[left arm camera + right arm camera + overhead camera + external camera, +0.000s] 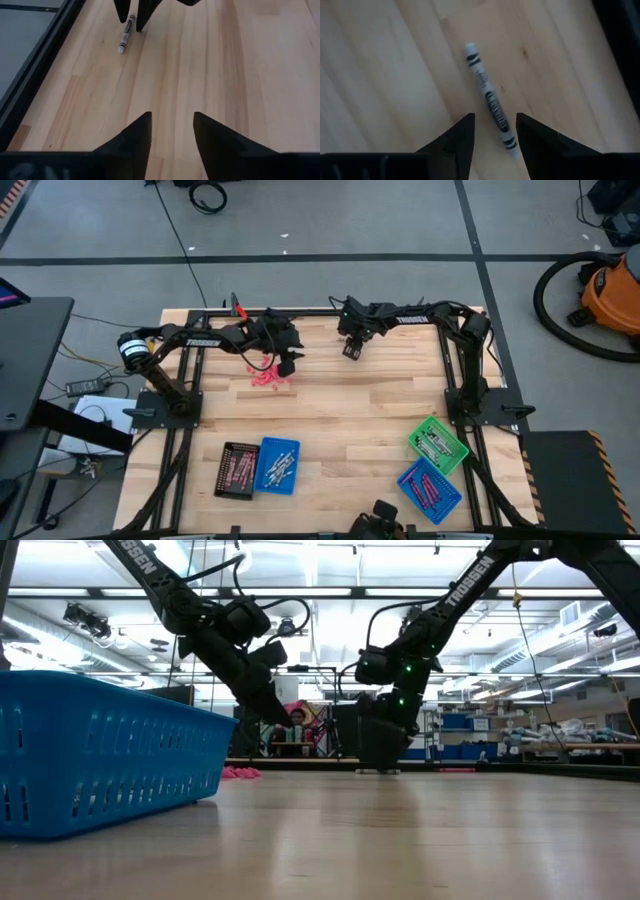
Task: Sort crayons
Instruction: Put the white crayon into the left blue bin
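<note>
High view: the right gripper (351, 348) hangs upper centre of the frame; the left gripper (287, 366) sits just left of it, beside a heap of small pink pieces (268, 377). In the right wrist view, parted fingers straddle a white crayon (490, 100) lying flat on the table (380, 75), nothing gripped. The left gripper's fingers are also parted and empty over bare wood. Sorted crayons lie in the green tray (438, 444) and other trays, lower frame. Risk (judgement): the crayon lies askew to the fingers, so closing could roll or flick it away.
</note>
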